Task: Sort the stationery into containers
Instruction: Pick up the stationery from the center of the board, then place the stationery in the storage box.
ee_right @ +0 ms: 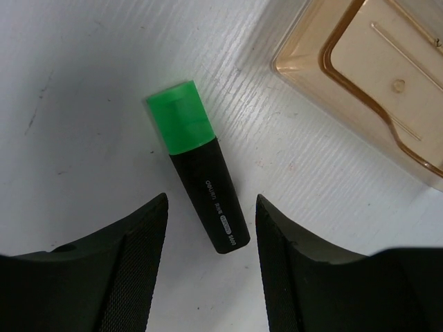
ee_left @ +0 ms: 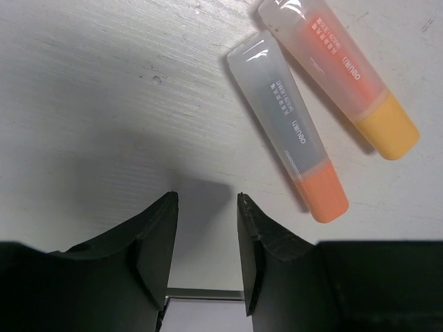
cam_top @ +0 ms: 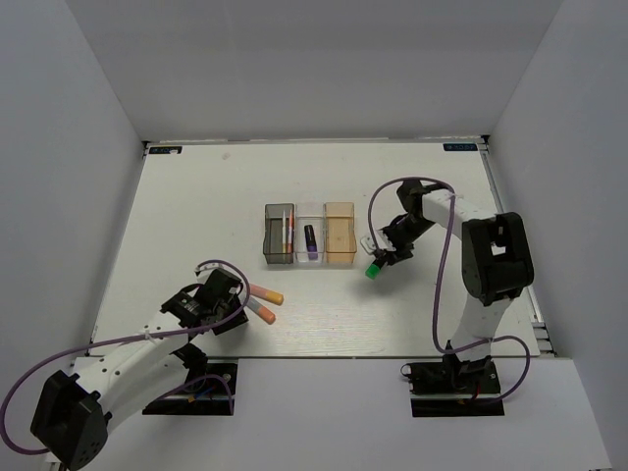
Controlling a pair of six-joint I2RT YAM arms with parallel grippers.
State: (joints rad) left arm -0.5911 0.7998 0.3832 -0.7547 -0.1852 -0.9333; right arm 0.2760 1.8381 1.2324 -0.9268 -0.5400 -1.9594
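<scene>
My right hand [ee_right: 211, 199] has its fingers apart, straddling the black end of the green-and-black highlighter [ee_right: 199, 187]. It lies flat on the worktop [ee_right: 83, 104], unpinched, near the orange-tan bin [ee_right: 297, 69]. My left hand [ee_left: 206, 197] is spread too, with nothing between its fingers. Just beyond it, the orange-capped highlighter [ee_left: 287, 128] and the yellow-capped highlighter [ee_left: 342, 69] lie side by side. Farther out, the purple-and-black highlighter [cam_top: 310, 238] sits in the clear bin [cam_top: 310, 213], and thin pens [cam_top: 287, 231] in the grey bin [cam_top: 273, 240].
</scene>
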